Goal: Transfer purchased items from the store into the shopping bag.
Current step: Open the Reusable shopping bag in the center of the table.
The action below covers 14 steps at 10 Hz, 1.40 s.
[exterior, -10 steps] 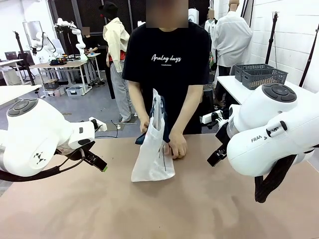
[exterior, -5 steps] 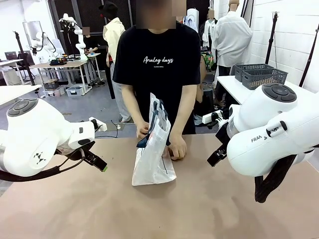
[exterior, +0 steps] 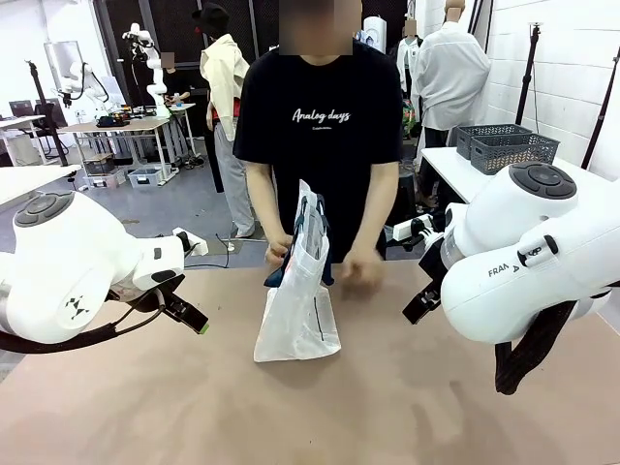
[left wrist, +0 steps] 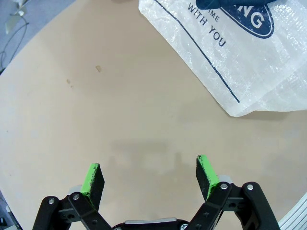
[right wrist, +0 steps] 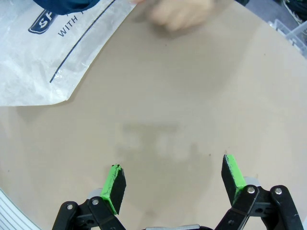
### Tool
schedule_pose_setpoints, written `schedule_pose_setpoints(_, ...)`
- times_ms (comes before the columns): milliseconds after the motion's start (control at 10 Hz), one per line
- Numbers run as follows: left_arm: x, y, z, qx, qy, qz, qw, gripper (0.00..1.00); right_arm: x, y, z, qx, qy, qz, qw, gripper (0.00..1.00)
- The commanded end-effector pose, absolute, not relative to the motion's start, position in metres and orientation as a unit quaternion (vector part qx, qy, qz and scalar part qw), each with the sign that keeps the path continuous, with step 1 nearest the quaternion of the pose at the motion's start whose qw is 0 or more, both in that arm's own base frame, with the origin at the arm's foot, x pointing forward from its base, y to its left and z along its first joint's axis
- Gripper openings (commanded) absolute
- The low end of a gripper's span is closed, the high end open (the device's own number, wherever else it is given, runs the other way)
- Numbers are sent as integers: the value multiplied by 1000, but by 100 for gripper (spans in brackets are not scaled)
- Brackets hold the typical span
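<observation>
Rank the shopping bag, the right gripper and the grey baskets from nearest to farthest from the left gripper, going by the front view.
1. shopping bag, at the middle, next to the left gripper.
2. right gripper, over at the right side.
3. grey baskets, far back at the right.

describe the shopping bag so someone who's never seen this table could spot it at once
Look at the wide tan table; at its far middle, before the person in the black T-shirt, stands a crinkly translucent whitish plastic shopping bag. Unlike the dark grey lattice baskets farther back, it is pale and soft, with dark navy strap handles and a navy oval logo.
</observation>
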State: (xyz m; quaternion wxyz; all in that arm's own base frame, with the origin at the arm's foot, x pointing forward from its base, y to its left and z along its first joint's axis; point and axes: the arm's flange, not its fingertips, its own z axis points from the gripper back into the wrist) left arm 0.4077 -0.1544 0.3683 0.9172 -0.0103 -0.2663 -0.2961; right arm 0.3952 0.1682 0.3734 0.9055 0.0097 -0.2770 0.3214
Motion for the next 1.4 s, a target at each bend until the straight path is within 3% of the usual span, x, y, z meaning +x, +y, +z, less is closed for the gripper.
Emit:
schedule_pose_setpoints(0,408,-153,368,-11,-266,-295,918,100,395,168,373,10,-277,321,906,100)
schedule_pose_setpoints(600,408,-154,368,-10,-266,-296,917,100,395,168,373,10,-277,321,905,100)
schedule_pose_setpoints(900,405,-169,421,-29,-230,-333,914,100,393,194,407,72,-265,369,888,100)
schedule_pose_setpoints(1300,435,-176,487,-65,-217,-331,916,100,412,195,474,75,-243,357,899,100)
